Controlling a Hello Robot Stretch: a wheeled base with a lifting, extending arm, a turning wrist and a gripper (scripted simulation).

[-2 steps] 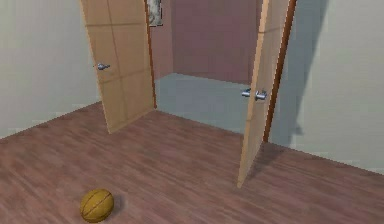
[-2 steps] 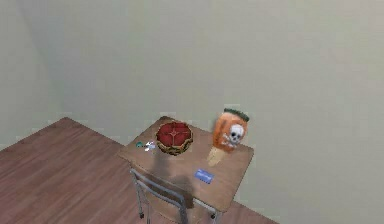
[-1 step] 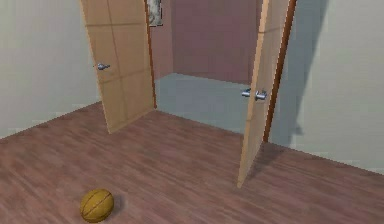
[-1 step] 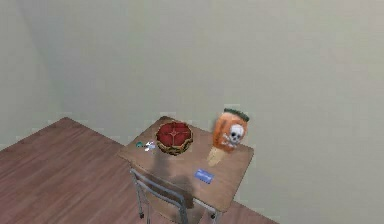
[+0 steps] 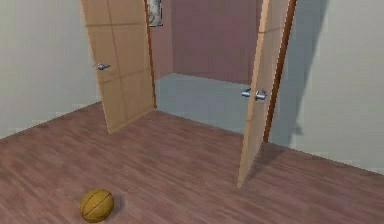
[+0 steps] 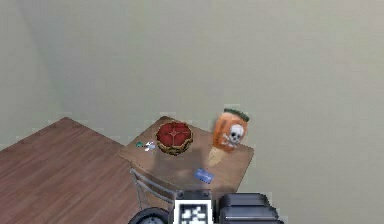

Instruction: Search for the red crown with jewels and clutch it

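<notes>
In the forward view a reddish-brown plank floor (image 5: 190,170) runs up to two light wooden doors, both swung ajar: the left door (image 5: 120,65) and the right door (image 5: 262,90), each with a metal handle. Between them lies a grey-floored space backed by a dull mauve wall (image 5: 210,40). An orange-brown basketball (image 5: 97,205) lies on the planks near the view's bottom left.

In the arm side view a small brown wooden table (image 6: 190,165) stands against a pale wall (image 6: 260,60). On it, toward the back left, sits the red crown (image 6: 174,138): round and squat, deep red with darker ribs across the top and a dark band at its base; jewels cannot be made out. Just beside it to the right stands an orange box with a white skull (image 6: 231,131). A small silvery thing (image 6: 148,146) lies at the crown's left, and a small blue thing (image 6: 203,175) nearer the front edge.

The gripper (image 6: 152,217) shows at the bottom edge, right of a white marked square (image 6: 195,212); its far end is cut off, so neither the jaws' state nor whether it holds anything can be told.
</notes>
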